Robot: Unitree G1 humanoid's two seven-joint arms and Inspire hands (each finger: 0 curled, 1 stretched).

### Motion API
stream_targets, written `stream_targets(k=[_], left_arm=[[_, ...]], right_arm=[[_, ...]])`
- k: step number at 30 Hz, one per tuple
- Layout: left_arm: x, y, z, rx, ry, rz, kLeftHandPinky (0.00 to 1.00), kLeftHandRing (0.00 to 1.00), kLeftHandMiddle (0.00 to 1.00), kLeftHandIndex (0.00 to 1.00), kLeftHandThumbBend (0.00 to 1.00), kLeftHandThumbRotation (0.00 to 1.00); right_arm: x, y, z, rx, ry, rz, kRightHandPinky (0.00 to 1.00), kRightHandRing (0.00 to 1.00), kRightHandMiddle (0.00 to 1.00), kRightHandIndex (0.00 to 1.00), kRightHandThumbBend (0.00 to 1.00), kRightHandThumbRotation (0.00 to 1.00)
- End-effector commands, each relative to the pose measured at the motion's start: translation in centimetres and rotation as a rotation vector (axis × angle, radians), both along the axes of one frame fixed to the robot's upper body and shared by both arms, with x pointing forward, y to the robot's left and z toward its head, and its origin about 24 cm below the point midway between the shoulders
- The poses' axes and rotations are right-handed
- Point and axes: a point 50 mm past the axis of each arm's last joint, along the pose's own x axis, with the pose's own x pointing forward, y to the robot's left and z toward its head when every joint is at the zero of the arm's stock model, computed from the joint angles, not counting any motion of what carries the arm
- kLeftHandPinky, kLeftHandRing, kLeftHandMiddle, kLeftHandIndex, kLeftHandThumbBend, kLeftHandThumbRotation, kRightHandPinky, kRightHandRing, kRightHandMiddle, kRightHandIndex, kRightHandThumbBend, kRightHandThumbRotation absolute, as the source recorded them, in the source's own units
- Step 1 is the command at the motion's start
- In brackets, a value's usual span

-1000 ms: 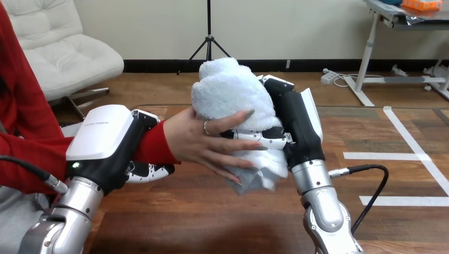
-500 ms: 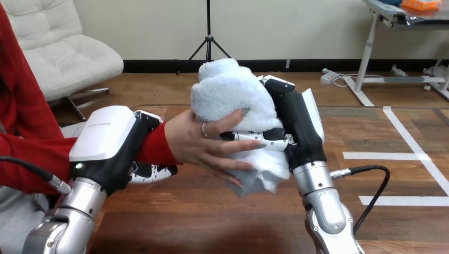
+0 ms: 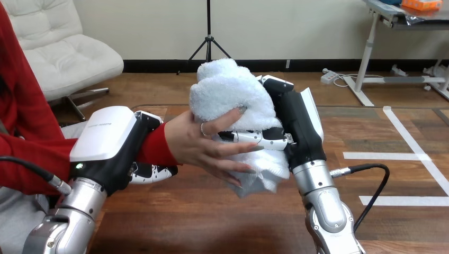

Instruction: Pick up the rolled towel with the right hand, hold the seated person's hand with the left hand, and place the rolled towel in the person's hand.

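lower left, the left hand point(image 3: 103, 140) curls its fingers point(image 3: 153, 172) round the person's wrist point(image 3: 156, 144). at centre, the person's hand point(image 3: 206, 148) lies against the rolled towel point(image 3: 227, 90), which the right hand point(image 3: 297, 124) clasps above the floor. the towel looks light, soft and squashy, best gripped mid-roll. its long axis stands roughly upright.

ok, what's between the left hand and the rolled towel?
Head view: the person's wrist, gripped by the left hand, then the person's hand, resting against the rolled towel.
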Motion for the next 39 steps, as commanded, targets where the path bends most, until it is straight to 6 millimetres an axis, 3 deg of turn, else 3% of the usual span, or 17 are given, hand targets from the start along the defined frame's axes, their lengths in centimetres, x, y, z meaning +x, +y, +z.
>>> stream_targets(k=[1, 11, 20, 29, 31, 39], left_arm=[[1.1, -1.1, 3.4, -0.026, -0.14, -0.046, 0.24, 0.29, 0.34, 0.34, 0.66, 0.0], [1.1, -1.1, 3.3, -0.027, -0.135, -0.05, 0.24, 0.29, 0.34, 0.34, 0.66, 0.0], [1.0, -1.1, 3.3, -0.035, -0.128, -0.058, 0.25, 0.29, 0.35, 0.36, 0.69, 0.0], [0.8, -1.2, 3.6, 0.058, -0.089, -0.045, 0.29, 0.34, 0.4, 0.43, 0.68, 0.0], [0.7, -1.2, 3.7, 0.071, -0.089, -0.042, 0.31, 0.38, 0.44, 0.46, 0.7, 0.01], [0.4, -1.3, 3.8, 0.077, -0.096, -0.034, 0.38, 0.47, 0.53, 0.53, 0.76, 0.07]], right_arm=[[0.3, 1.7, 1.9, -0.016, -0.078, 0.086, 0.19, 0.24, 0.32, 0.4, 0.75, 0.0], [0.5, 1.2, 1.6, -0.007, -0.013, 0.087, 0.21, 0.27, 0.34, 0.42, 0.75, 0.0], [0.5, 0.6, 1.4, 0.025, 0.068, 0.097, 0.29, 0.37, 0.43, 0.47, 0.75, 0.12], [0.4, -0.1, 1.4, -0.008, 0.093, 0.096, 0.37, 0.45, 0.51, 0.53, 0.72, 0.41], [0.4, -0.2, 1.4, -0.017, 0.091, 0.093, 0.39, 0.47, 0.53, 0.56, 0.7, 0.52], [0.4, -0.9, 1.3, -0.041, 0.097, 0.096, 0.44, 0.53, 0.6, 0.62, 0.64, 0.76]])
